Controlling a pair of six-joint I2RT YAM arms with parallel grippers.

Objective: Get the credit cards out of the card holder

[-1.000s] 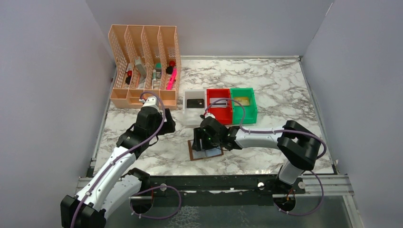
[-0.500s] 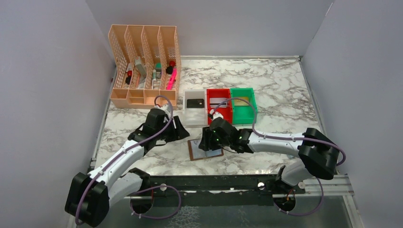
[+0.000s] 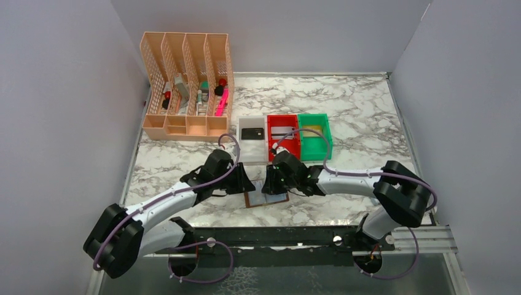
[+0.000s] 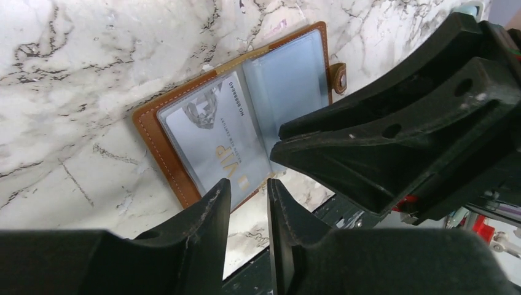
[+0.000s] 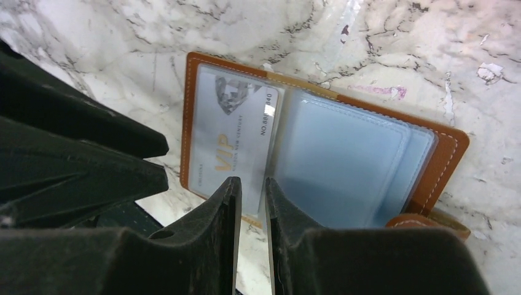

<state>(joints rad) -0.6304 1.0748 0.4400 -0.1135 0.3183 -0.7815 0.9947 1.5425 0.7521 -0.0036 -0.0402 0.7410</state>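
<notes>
Grey-veined white marble tabletop, carrying five things directly.

Close to the near edge, spread open and flat, leather side down and pale blue-grey pockets up, slightly askew to that edge: card holder, small brown snap tab at one outer edge. Just behind the card holder, pressed side by side in one row: white bin directly behind and a little to the left, red bin behind and a little to the right, green bin farther right. Well behind and to the left of the card holder: peach lattice file rack, four upright slots, standing square on the marble.
</notes>
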